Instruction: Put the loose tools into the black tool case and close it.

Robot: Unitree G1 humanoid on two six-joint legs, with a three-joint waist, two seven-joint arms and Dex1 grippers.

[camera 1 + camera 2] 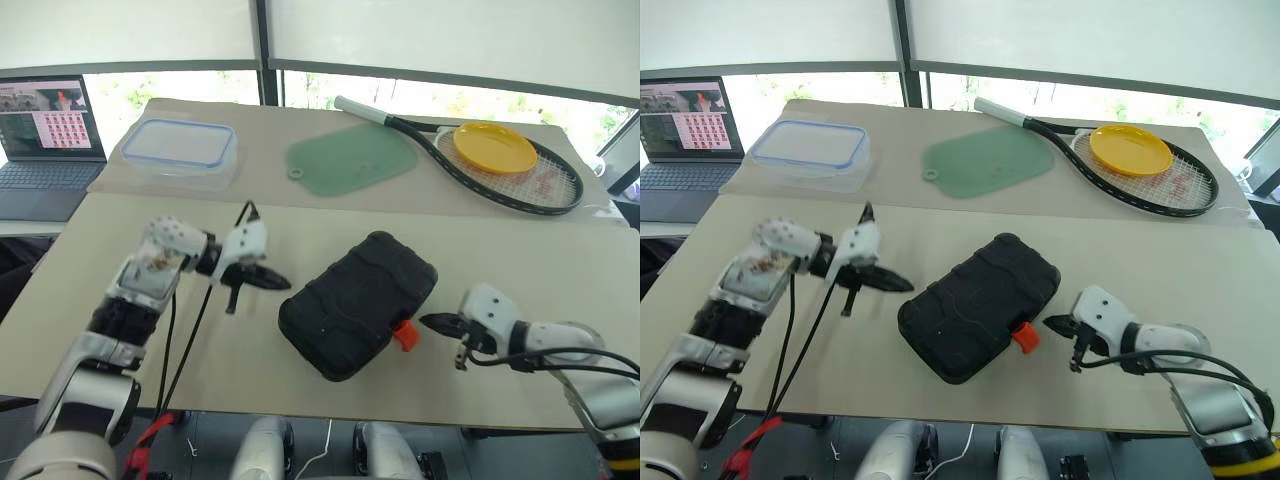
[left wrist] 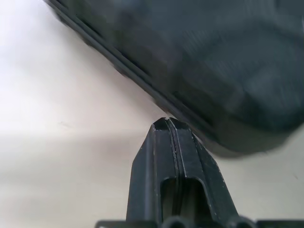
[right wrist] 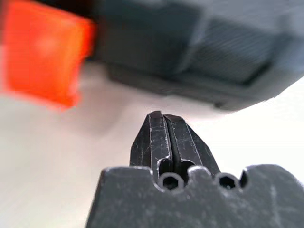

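Two grippers, fingers pressed together and empty: left gripper point(image 1: 272, 281) just beside closed black case point(image 1: 358, 303) on table point(image 1: 500, 262), right gripper point(image 1: 432, 322) near its orange latch point(image 1: 405, 335).

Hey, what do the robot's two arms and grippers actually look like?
Both arms have silver-grey and white shells with black joints. Loose black cables run along each. The left gripper and right gripper each end in two tapered black fingers. A yellow band marks the right arm.
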